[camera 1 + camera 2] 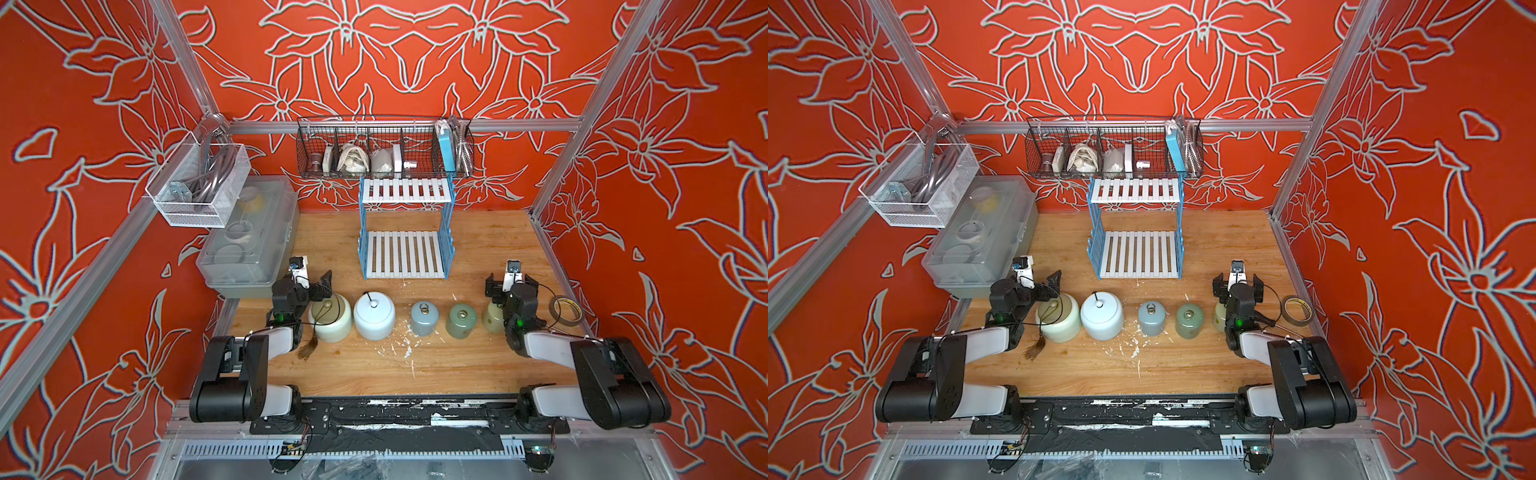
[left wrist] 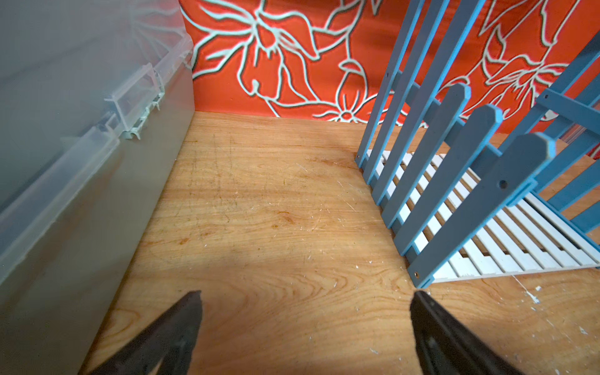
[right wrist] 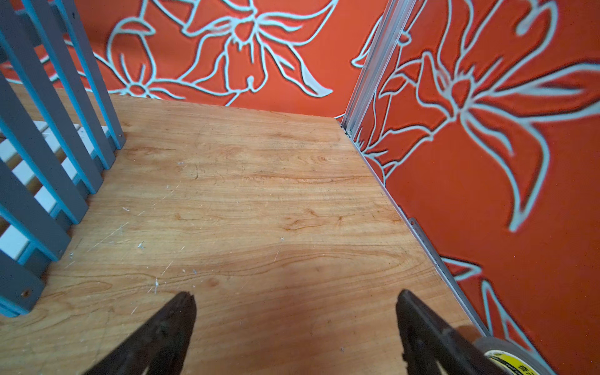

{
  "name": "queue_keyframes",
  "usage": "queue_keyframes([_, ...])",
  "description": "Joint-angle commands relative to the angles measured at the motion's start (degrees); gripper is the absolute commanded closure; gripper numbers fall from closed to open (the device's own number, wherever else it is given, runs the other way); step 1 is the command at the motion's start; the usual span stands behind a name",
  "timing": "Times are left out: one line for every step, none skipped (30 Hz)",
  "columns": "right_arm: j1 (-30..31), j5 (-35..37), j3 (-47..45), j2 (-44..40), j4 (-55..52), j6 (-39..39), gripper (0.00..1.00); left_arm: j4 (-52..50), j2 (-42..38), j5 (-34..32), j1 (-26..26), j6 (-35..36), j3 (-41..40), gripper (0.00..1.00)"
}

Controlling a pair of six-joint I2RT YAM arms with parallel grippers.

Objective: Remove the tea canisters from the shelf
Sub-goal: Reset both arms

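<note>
Both tiers of the shelf (image 1: 403,254) are bare; your five tea canisters (image 1: 424,319) stand in a row on the table (image 1: 469,365), just in front of it. Left pincer (image 2: 305,295) and right pincer (image 3: 296,293) are released, grasping nothing. Removal judged complete; next, you need only back both clear.

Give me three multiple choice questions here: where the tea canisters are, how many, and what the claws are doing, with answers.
1. The lidded ceramic tea canisters stand: A. in a row on the wooden table before the light blue picket-sided two-tier shelf; B. on its upper tier; C. stacked on each other.
2. Canister count: A. three; B. five; C. seven.
3. The left claw and right claw are: A. shut; B. gripping canisters; C. open, empty.
Answers: A, both tiers are bare; B, two squat jars, three small cylinders; C, wrist views show them spread over bare wood.
</note>
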Motion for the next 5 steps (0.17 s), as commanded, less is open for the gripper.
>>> queue_keyframes([-0.54, 0.66, -1.12, -1.11, -1.96, 0.44, 0.01, -4.97, 1.50, -3.10, -0.29, 0.95, -1.59, 0.02])
queue_keyframes([-0.54, 0.68, -0.99, -1.60, -2.61, 0.40, 0.01, -4.95, 1.53, -3.49, -0.28, 0.80, -1.56, 0.02])
queue_keyframes([-0.58, 0.34, -1.02, -2.24, -3.11, 0.24, 0.01, -5.01, 1.48, -3.60, -0.24, 0.75, -1.59, 0.01])
queue_keyframes([-0.46, 0.15, -1.35, -3.10, -3.15, 0.10, 0.01, -5.02, 1.48, -3.60, -0.29, 0.75, -1.58, 0.01])
queue_keyframes([-0.45, 0.06, -1.79, -4.01, -3.09, -0.04, 0.01, -5.02, 1.48, -3.60, -0.29, 0.75, -1.57, 0.01])
